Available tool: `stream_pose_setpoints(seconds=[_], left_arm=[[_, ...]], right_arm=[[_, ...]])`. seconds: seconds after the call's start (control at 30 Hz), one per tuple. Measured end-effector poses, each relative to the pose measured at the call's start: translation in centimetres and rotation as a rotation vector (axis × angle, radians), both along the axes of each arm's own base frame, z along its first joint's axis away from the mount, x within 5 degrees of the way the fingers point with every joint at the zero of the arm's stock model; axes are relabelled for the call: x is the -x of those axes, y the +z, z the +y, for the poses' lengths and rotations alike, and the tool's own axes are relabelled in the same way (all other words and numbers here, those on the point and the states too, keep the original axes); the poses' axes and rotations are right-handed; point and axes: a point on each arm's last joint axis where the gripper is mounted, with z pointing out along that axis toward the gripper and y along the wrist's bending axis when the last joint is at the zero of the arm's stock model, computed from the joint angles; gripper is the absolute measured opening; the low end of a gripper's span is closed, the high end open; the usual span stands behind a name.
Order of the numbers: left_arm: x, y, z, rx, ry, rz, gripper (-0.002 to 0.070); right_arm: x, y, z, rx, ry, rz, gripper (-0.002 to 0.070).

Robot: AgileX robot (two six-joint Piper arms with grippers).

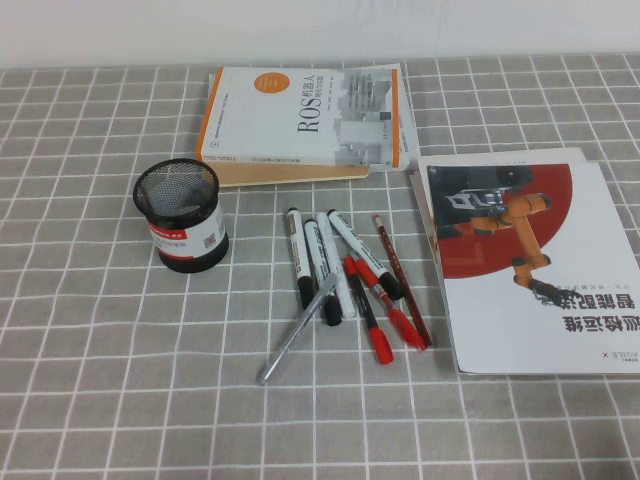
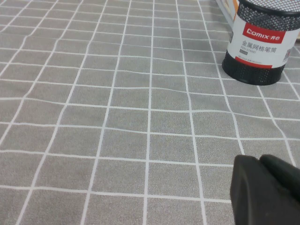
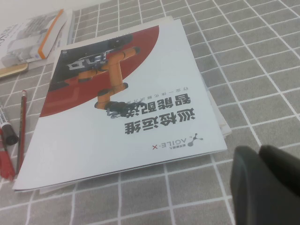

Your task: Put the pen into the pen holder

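Several look-alike thick markers with white barrels and black caps (image 1: 320,262) lie side by side on the grey checked cloth at the table's middle; I cannot tell which one is the pen. One marker's black end shows in the right wrist view (image 3: 8,131). The black mesh pen holder (image 1: 183,215) with its red-and-white label stands upright and empty to their left, and also shows in the left wrist view (image 2: 260,40). My left gripper (image 2: 260,161) is shut and empty, well short of the holder. My right gripper (image 3: 259,152) is shut and empty, beside the booklet's near corner. Neither gripper shows in the high view.
Two thin red pens (image 1: 378,305), a dark red pencil (image 1: 402,280) and a slim silver pen (image 1: 295,335) lie among the markers. A thick ROS book (image 1: 305,120) lies at the back. A white-and-red booklet (image 1: 530,270) lies at the right.
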Motion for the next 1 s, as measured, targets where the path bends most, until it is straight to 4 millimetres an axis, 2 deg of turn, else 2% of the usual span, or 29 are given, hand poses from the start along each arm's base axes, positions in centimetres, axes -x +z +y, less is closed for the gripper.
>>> stream_pose_setpoints(seconds=[1.0], left_arm=[[0.01, 0.00, -0.09, 0.000, -0.018, 0.000, -0.0005]], right_arm=[[0.00, 0.00, 0.00, 0.000, 0.000, 0.000, -0.0013]])
